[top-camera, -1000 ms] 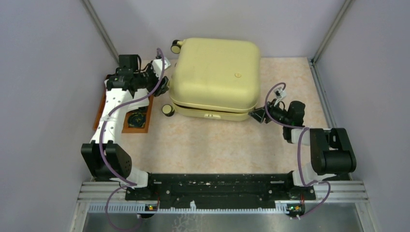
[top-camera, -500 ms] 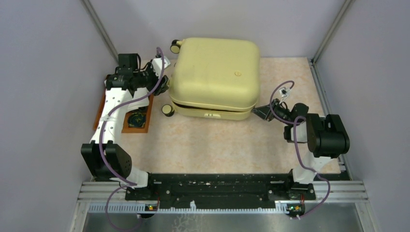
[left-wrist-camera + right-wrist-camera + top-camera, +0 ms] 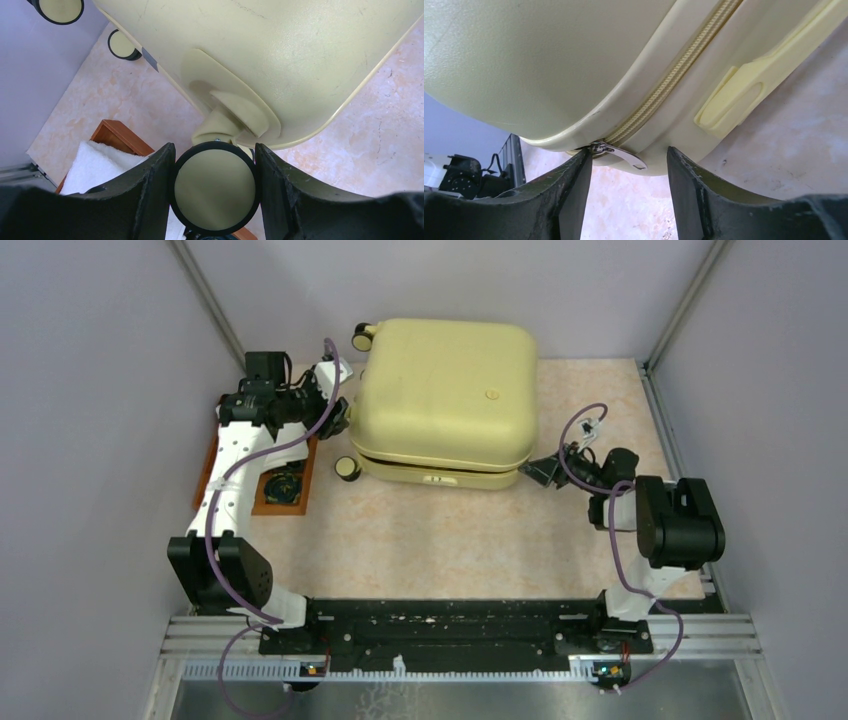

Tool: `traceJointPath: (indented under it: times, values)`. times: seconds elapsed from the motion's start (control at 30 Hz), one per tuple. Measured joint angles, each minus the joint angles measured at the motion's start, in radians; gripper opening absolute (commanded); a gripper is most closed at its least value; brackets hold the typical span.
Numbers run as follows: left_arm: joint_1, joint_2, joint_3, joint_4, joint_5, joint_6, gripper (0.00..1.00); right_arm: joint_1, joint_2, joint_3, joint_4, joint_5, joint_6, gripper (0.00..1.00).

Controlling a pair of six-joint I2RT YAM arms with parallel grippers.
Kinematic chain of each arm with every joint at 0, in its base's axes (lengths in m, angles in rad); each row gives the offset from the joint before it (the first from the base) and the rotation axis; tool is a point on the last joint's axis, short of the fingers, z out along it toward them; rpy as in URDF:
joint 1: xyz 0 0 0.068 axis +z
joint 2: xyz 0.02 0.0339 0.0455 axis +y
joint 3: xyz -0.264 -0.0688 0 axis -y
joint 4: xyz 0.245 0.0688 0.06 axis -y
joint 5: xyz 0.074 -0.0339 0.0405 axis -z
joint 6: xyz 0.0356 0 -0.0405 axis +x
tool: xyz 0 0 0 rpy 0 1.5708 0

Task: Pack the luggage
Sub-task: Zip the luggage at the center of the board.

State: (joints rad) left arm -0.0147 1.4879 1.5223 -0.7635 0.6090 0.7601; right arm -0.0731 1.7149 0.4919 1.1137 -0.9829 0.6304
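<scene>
Luggage (image 3: 445, 390) lies closed by rear wall (image 3: 450, 280), open table (image 3: 420, 540) in front. Left gripper (image 3: 214, 152) jaws pinch a wheel (image 3: 215, 195). Right gripper (image 3: 629, 151) jaws spread astride zipper pull (image 3: 630, 159) at corner seam.

No writing is legible anywhere, not even on the luggage's (image 3: 280, 55) small grey tag (image 3: 150, 59).
</scene>
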Motion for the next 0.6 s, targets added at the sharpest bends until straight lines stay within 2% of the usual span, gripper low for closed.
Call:
traceJointPath:
  times: [0.27,0.37,0.5,0.6]
  values:
    - [0.0,0.0,0.0,0.0,0.0,0.0,0.0,-0.006,0.017,0.005,0.008,-0.006,0.014,0.59]
    - [0.0,0.0,0.0,0.0,0.0,0.0,0.0,-0.011,0.07,0.019,0.089,-0.043,0.064,0.57]
    - [0.0,0.0,0.0,0.0,0.0,0.0,0.0,-0.021,0.181,0.03,0.281,-0.09,0.191,0.46]
    - [0.001,0.0,0.0,-0.001,-0.001,0.0,0.0,-0.027,0.269,0.068,0.368,-0.114,0.311,0.46]
